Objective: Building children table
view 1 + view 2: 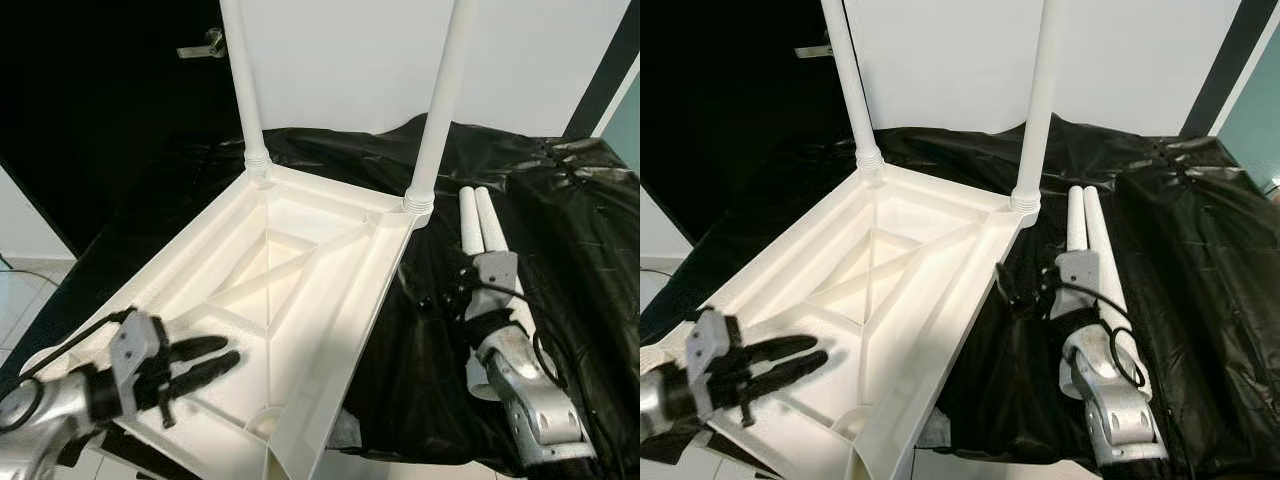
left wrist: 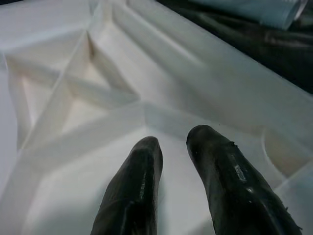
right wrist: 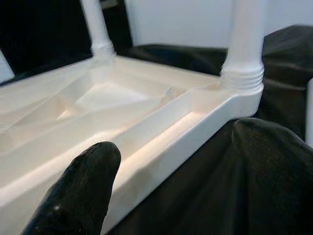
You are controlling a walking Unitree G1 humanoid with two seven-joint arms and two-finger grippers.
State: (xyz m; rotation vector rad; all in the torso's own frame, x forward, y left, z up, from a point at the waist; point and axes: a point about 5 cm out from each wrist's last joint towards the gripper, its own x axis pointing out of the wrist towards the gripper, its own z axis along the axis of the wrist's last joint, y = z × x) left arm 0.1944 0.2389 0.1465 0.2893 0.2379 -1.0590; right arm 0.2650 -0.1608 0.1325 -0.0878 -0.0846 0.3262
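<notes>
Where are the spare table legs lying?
The two loose legs lie side by side on the black sheet, right of the upturned tabletop, beside the right gripper.

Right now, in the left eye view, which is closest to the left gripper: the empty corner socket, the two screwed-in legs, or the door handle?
From the left gripper:
1. Empty corner socket, just beside it.
2. Screwed-in legs, at the tabletop's far corners.
3. Door handle, far behind.

A shiny black plastic sheet (image 1: 560, 230) lies crumpled over the whole work top, with folds and bumps in it. Behind it stands a plain white wall (image 1: 350, 60). To the left of the wall is a dark door (image 1: 100, 90) with a silver door handle (image 1: 205, 45) near its top. Down in the left corner, pale floor tiles (image 1: 15, 300) show.
</notes>
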